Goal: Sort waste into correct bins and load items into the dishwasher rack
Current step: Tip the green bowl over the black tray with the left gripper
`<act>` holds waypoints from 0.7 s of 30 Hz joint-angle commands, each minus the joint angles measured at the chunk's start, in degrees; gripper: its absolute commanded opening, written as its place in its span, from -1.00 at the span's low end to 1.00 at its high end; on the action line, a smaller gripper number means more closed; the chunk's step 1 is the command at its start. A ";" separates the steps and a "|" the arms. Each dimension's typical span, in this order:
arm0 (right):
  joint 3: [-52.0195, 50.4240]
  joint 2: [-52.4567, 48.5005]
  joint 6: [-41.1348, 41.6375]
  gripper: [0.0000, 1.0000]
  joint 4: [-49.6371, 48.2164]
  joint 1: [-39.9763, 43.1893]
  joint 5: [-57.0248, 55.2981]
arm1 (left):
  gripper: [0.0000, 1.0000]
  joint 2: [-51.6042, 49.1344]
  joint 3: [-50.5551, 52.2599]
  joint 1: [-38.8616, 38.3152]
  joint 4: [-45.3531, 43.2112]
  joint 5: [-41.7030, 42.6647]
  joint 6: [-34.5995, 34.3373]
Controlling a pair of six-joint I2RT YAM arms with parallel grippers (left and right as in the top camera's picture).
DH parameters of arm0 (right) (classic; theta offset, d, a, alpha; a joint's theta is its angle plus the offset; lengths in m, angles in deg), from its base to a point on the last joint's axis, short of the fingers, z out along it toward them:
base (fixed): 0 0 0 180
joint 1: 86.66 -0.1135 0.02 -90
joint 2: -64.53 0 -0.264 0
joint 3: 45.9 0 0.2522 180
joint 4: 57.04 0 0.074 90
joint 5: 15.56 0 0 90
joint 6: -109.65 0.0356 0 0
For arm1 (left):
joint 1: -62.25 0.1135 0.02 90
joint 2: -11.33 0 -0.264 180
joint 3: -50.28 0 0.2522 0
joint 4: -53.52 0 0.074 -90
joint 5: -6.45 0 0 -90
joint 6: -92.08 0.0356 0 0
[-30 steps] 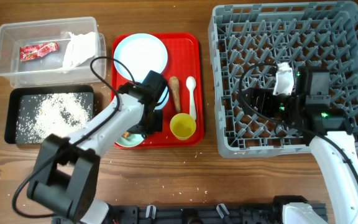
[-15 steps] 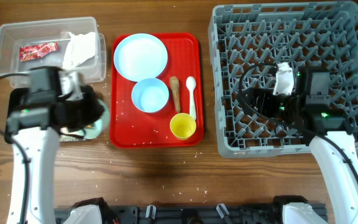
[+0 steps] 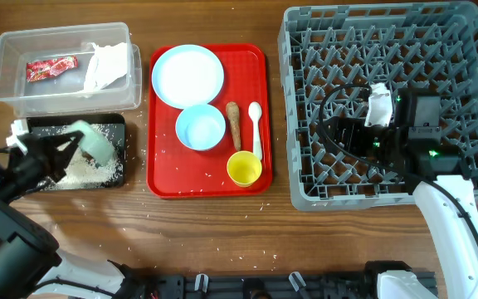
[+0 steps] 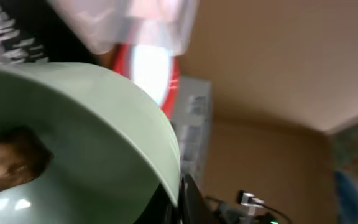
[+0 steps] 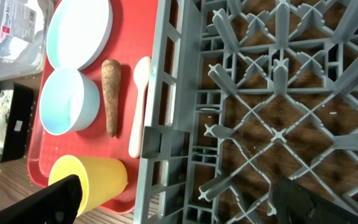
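**Desk:** Big things first. Where does the rack sit?

**Me:** The rack (image 3: 293,108) takes up the right side of the table (image 3: 222,241). My right gripper (image 5: 176,186) hangs over its pegs near the left wall. Its jaws are spread wide with nothing between them.

**Desk:** And the middle of the table?

**Me:** The red tray (image 3: 163,158) carries the plate (image 3: 187,75) at the back, with the blue bowl (image 3: 200,127) just in front of it. The brown stick (image 3: 234,120) and the spoon (image 3: 256,129) lie side by side to the right of that bowl. The yellow cup (image 3: 244,168) stands upright at the front right corner.

**Desk:** The bins?

**Me:** The clear tub (image 3: 15,91) is at the back left. It holds the wrapper (image 3: 50,67) and the crumpled paper (image 3: 106,65). The black tray (image 3: 119,170) sits just in front of it, with rice (image 3: 81,170) spread over its floor. A few grains lie loose on the wood nearby.

**Desk:** What about the left side?

**Me:** My left gripper (image 3: 75,146) is clamped on the rim of the green bowl (image 3: 96,145) and holds it tilted above the black tray. The wrist view is blurred, but it shows a brown lump (image 4: 11,165) inside the bowl against the wall.
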 commanded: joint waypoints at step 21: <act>0.87 -0.24 -0.63 1.00 -1.20 -0.02 -0.33 | -0.92 30.08 -0.92 -40.87 0.22 -43.36 -24.94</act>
